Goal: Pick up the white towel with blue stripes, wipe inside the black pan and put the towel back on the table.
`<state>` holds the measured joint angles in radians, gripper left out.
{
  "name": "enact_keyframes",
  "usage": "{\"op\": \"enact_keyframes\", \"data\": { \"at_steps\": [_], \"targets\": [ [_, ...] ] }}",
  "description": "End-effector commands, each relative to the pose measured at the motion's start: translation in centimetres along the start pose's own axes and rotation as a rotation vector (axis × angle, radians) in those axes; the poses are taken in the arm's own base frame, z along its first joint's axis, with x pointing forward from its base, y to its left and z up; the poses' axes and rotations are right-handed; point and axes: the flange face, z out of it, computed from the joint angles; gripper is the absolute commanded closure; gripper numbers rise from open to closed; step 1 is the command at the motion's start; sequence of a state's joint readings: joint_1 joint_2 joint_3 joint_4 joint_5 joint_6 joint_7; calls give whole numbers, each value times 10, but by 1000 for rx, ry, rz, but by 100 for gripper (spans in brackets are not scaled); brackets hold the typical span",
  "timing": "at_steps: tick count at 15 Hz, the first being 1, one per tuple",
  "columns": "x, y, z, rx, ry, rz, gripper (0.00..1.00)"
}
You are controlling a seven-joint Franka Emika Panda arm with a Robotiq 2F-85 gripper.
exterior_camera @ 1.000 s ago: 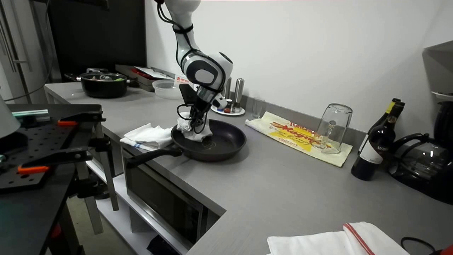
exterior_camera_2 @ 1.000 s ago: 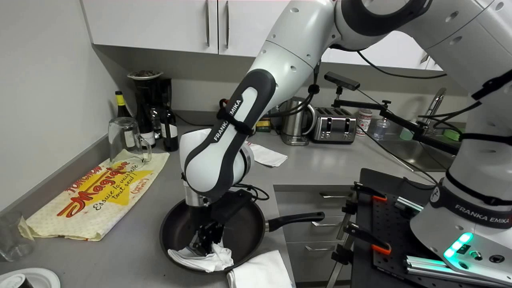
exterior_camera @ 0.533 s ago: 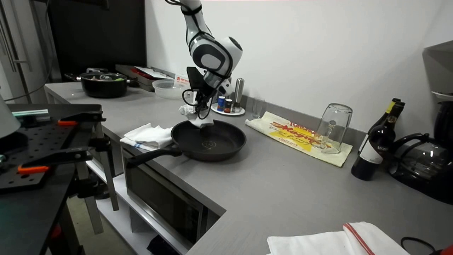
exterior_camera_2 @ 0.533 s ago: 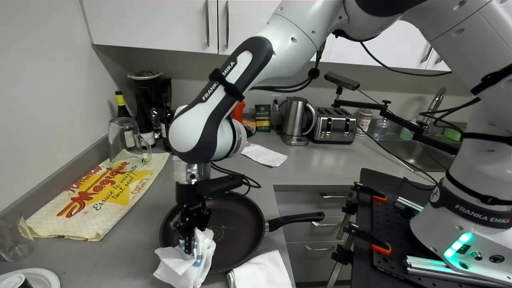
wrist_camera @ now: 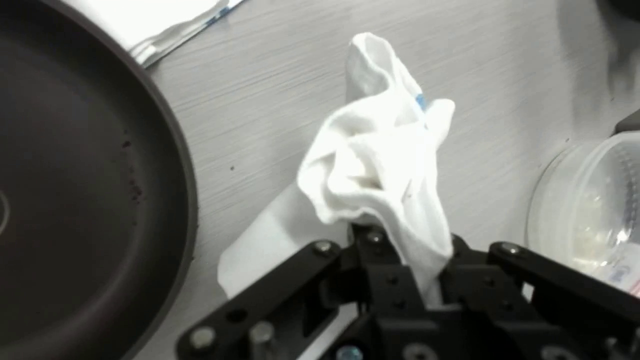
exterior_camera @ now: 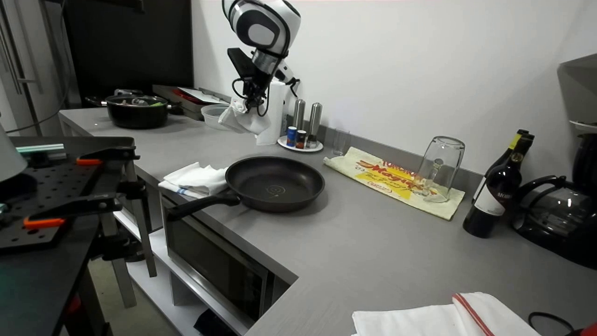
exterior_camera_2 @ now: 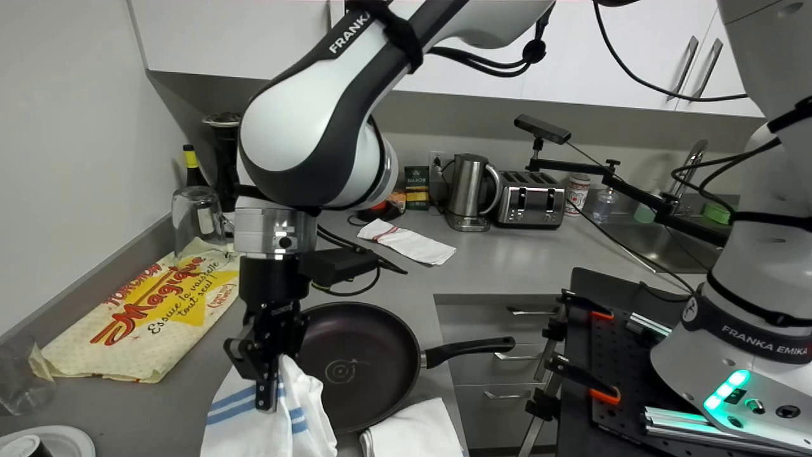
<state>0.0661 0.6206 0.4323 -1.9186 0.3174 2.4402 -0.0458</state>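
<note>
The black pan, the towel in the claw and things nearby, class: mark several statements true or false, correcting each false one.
1. The handle of the black pan juts beyond the edge of the counter. True.
2. The claw grips a blue-striped white towel. True.
3. That towel lies inside the pan. False: it hangs from the claw, outside the pan.
4. A glass mug stands on the printed cloth. True.
5. The pan's inside is unmarked. False: small dark marks show in the wrist view.
</note>
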Motion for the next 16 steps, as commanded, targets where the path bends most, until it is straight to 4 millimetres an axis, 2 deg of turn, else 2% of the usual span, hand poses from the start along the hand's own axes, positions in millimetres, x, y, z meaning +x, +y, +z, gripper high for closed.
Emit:
{"op": "enact_keyframes", "data": {
  "at_steps": [1,4,8,12,16],
  "targets": [
    [-47,-45,13,-15,0,-123,97],
    [-73,-65,41,-48,39,-187,97],
    [-92,-73,72,-107,191,-265,97],
    [-97,-56,93,-171,269,-327,97],
    [-84,-20,111,-248,307,-343,97]
  ]
}}
